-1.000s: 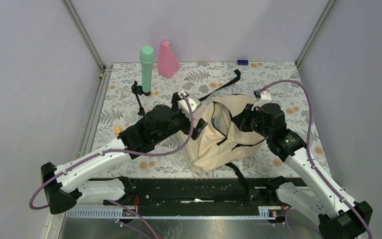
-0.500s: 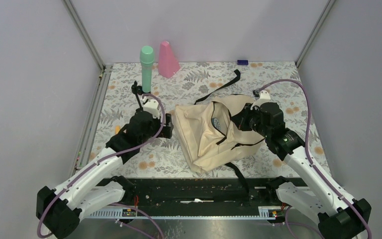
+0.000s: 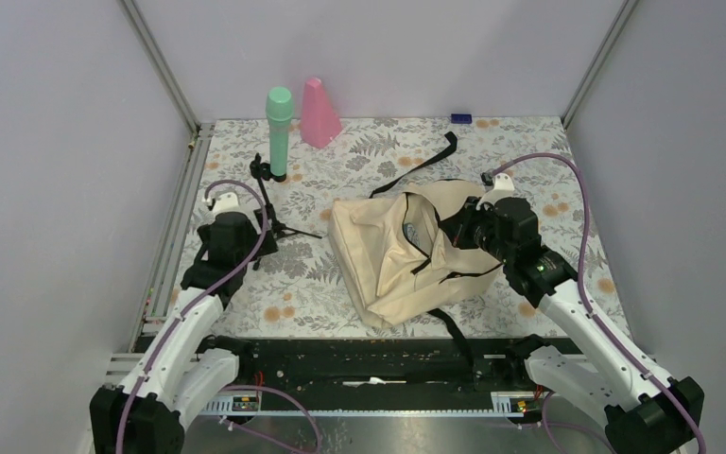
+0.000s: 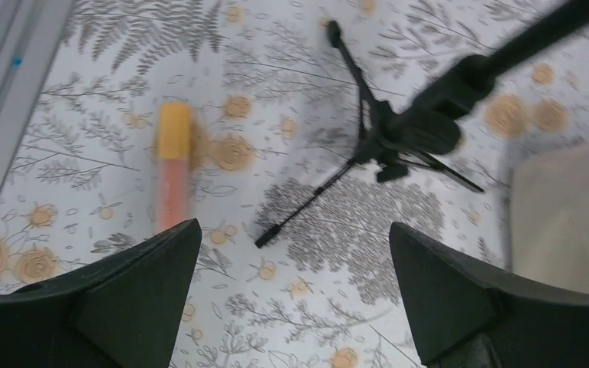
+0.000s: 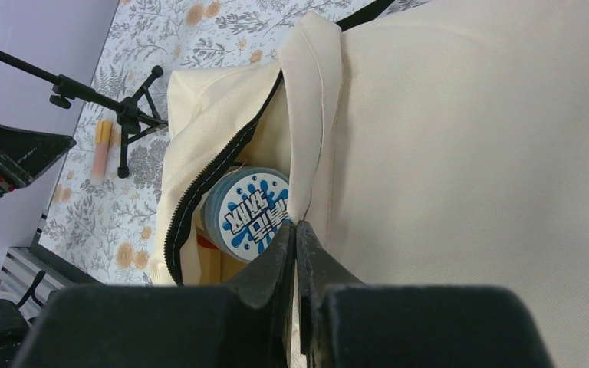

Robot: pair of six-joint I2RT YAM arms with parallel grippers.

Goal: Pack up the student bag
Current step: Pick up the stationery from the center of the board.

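Mid-table: student bag (image 3: 388, 260) w/ tin (image 5: 247, 215) inside, mic stand (image 4: 422, 129) to its left, marker (image 4: 172, 176) further left.

**Colours and patterns in the packing scene**

The table (image 3: 359, 161) is white, printed with grey fern leaves and orange blossoms. The student bag (image 3: 388, 260) is cream fabric with black straps and a black zipper band. Within its opening lies a round lid (image 5: 247, 215), white with blue splashes and blue lettering. The microphone (image 3: 279, 128) is mint green on a black stand (image 3: 269, 203), and the cone (image 3: 319, 113) beside it is pink. The marker (image 4: 172, 172) has a yellow cap and an orange barrel. The arms (image 3: 591, 331) are white and black, with purple cables (image 3: 539, 157).
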